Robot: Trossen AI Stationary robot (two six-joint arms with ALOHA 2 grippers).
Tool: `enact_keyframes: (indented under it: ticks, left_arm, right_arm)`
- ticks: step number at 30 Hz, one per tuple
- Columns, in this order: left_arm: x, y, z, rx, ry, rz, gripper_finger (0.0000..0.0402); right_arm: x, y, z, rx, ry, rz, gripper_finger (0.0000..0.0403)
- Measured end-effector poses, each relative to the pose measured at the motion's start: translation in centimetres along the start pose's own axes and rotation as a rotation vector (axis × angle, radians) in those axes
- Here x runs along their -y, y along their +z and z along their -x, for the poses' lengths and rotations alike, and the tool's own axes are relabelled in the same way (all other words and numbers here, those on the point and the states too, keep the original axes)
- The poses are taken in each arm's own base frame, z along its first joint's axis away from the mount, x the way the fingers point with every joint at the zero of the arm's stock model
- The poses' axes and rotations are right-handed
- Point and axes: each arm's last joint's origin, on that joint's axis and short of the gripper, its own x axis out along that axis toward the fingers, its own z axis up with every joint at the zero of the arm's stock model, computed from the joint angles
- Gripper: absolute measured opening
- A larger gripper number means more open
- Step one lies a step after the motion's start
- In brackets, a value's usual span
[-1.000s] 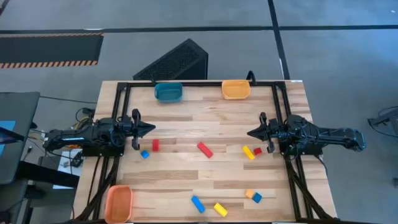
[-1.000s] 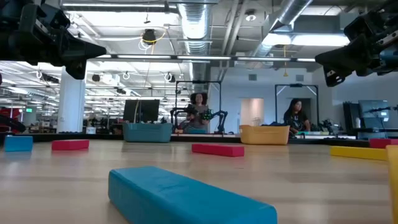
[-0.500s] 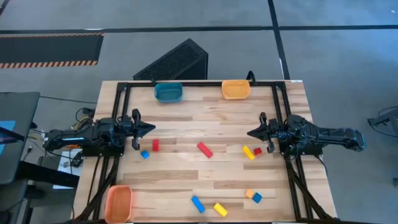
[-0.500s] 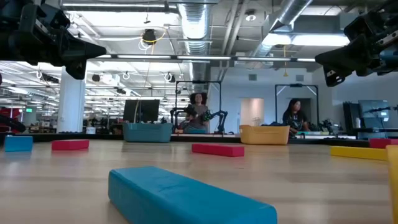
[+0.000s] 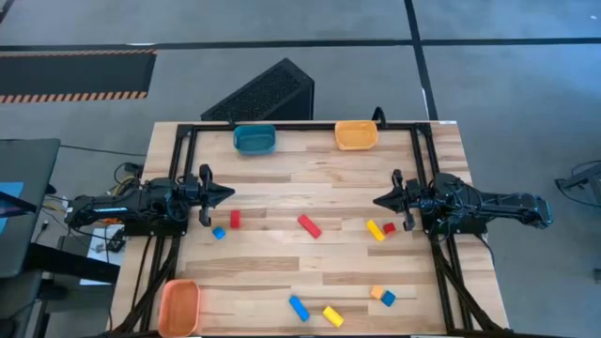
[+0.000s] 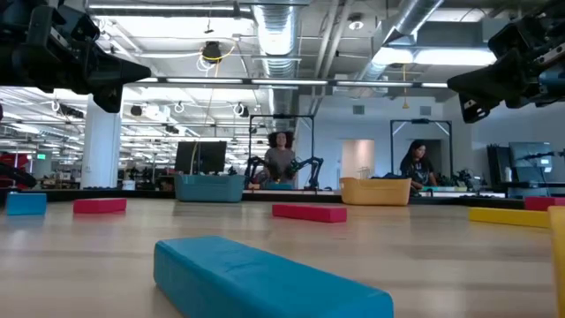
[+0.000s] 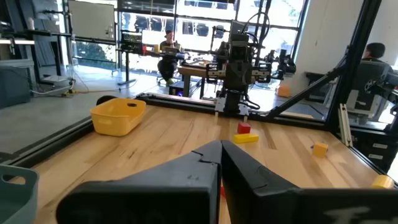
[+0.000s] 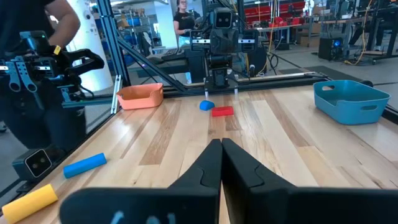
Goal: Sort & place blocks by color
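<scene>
Blocks lie scattered flat on the wooden table. There is a blue cube and a red bar near the left arm, and a red bar in the middle. A yellow bar and a red cube lie near the right arm. An orange cube, a blue cube, a blue bar and a yellow bar lie near the front edge. My left gripper hovers shut at the left side, pointing level toward the middle. My right gripper hovers shut at the right side, facing it.
A blue bin and a yellow-orange bin stand at the far edge, and an orange bin at the near left corner. A black frame runs round the table. People sit in the room behind.
</scene>
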Motion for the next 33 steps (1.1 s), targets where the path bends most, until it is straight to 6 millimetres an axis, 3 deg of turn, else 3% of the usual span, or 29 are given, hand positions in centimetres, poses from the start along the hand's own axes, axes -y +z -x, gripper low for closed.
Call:
enact_keyframes:
  ticks: [22, 27, 33]
  left_arm:
    - [0.00, 0.01, 0.00, 0.000, 0.000, 0.001, 0.0000]
    - [-0.02, 0.28, 0.00, 0.031, 0.011, 0.161, 0.0000]
    - [-0.49, 0.35, 0.05, 0.074, 0.170, 0.268, 0.0000]
  right_arm:
    - [0.00, -0.01, 0.00, -0.001, 0.000, 0.000, 0.0026]
    - [0.00, 0.00, 0.00, 0.000, 0.000, 0.000, 0.0026]
    - [0.00, -0.01, 0.00, -0.001, 0.000, 0.000, 0.0026]
